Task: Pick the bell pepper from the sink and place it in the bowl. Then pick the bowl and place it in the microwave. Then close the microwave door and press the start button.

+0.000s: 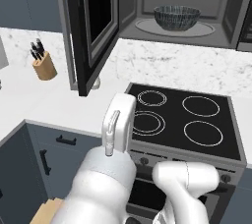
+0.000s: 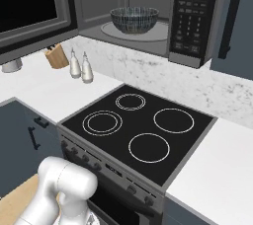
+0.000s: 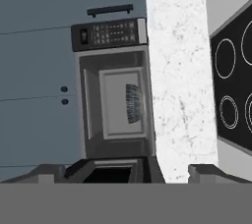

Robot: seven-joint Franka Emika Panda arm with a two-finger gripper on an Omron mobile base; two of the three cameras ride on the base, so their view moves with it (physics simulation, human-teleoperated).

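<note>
while the bowl sits on the turntable inside the microwave, the microwave door stands swung out to the left, its long axis level; the gripper, fingers apart and empty, faces the cavity from nearer, the door's edge just beside it.

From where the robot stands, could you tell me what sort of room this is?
A rendered home kitchen, it seems: a black four-ring stove, an open microwave above it with a bowl inside, and a knife block on the marble-look counter.
</note>
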